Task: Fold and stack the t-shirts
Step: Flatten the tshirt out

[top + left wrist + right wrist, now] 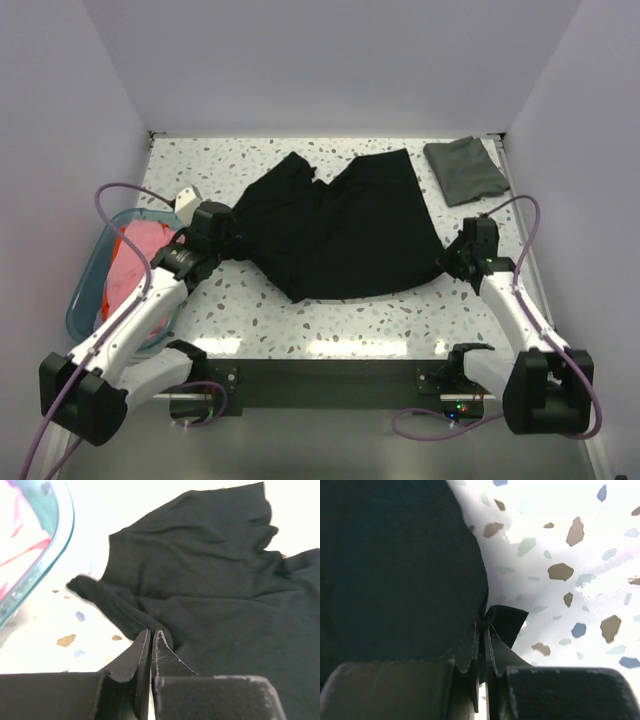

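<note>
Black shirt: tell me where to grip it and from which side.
Probably its two side edges, each from its outer side: the black shirt lies spread flat, so only edges can be pinched. The left gripper and right gripper are shut there.

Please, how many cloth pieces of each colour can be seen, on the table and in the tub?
Black shirt: 1
Grey shirt: 1
Pink cloth, in tub: 1
Orange-red cloth, in tub: 1
Total: 4
</note>
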You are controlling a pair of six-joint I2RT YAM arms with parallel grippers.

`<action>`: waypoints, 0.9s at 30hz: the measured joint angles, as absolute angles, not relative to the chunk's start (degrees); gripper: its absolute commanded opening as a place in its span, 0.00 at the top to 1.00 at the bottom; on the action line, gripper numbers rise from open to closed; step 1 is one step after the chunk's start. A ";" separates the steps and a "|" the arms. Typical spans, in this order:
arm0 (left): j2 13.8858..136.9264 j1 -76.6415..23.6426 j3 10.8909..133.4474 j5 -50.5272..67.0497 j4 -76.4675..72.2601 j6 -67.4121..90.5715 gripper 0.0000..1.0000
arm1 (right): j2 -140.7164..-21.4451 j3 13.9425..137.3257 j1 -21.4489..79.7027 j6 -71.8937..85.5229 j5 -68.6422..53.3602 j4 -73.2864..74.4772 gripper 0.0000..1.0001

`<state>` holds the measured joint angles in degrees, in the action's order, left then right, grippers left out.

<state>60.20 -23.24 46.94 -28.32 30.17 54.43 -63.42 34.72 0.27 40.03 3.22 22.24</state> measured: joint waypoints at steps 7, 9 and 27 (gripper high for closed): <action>46.87 -23.24 47.13 -26.74 31.20 49.71 1.00 | -48.25 47.37 0.32 39.97 4.69 35.16 1.00; 43.07 -23.24 48.16 -26.63 31.94 49.06 1.00 | -45.78 55.48 0.32 39.86 6.20 39.03 1.00; 50.33 -23.20 80.73 -27.27 23.38 43.29 1.00 | -62.48 102.24 0.32 33.17 7.22 41.95 1.00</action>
